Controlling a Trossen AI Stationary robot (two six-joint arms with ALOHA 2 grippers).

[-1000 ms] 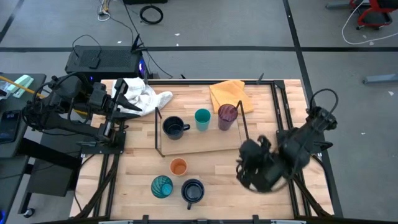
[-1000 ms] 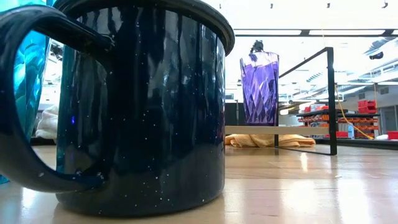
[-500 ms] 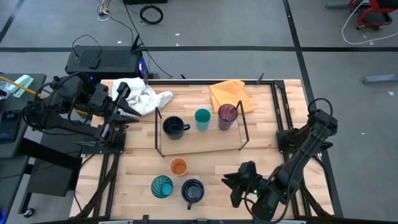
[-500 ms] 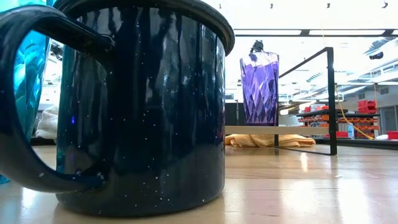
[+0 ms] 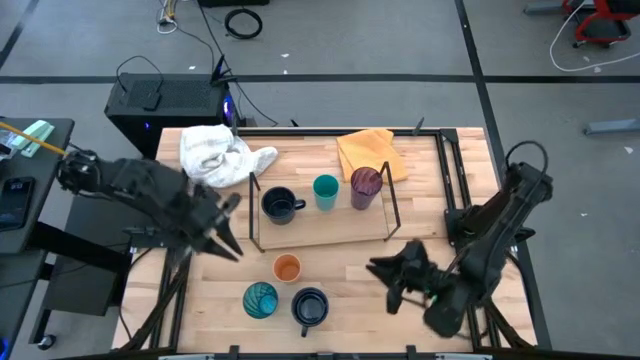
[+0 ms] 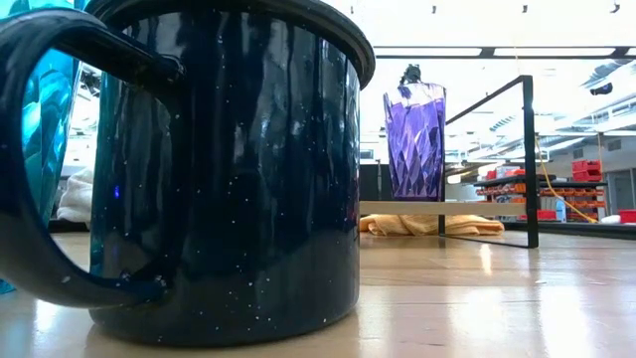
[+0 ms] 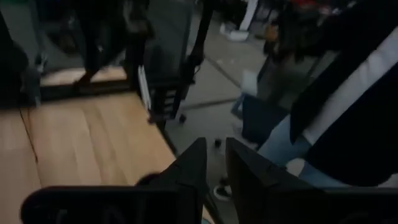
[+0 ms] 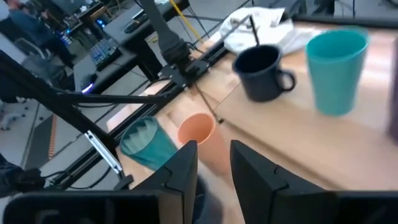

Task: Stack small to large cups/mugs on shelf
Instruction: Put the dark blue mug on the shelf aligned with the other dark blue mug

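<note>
shelf (image 5: 330,232) – navy mug (image 5: 279,205), teal cup (image 5: 325,190), purple tumbler (image 5: 365,186) upright | table – orange cup (image 5: 287,268), patterned tumbler (image 5: 260,299), second navy mug (image 5: 311,307)

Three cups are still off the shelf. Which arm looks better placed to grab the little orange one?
Probably the left. Its end effector hangs close beside the orange cup, by the shelf's near end. The right end effector is farther off across the table.

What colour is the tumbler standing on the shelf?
Purple tumbler, faceted and translucent; clearest in the low view.
</note>
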